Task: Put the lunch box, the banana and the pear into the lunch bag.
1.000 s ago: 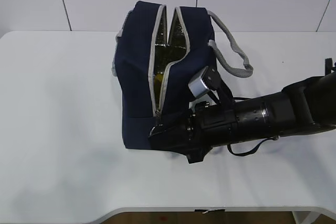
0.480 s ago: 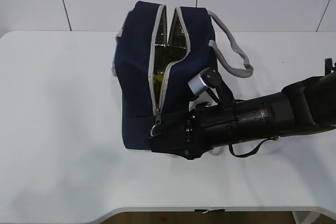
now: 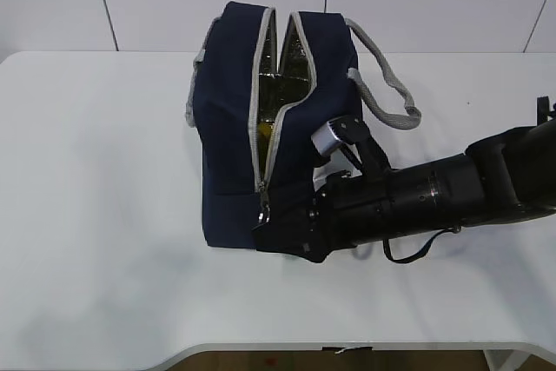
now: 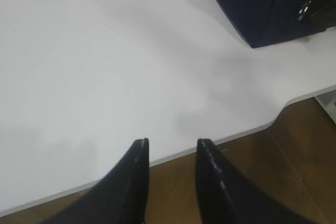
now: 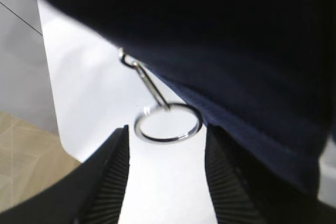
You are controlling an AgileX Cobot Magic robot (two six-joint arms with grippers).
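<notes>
Left gripper hanging over the bench edge
Jaws apart, empty; lunch bag corner top right, perhaps its zipper pull showing.

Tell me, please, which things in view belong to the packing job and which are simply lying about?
Belonging to the job:
- lunch bag, partly unzipped
- zipper ring pull, hanging free between the open right claw fingers
- something yellow inside the bag, too hidden to name

Lying about:
- nothing else on the white table
- left claw, idle at the table edge
</notes>
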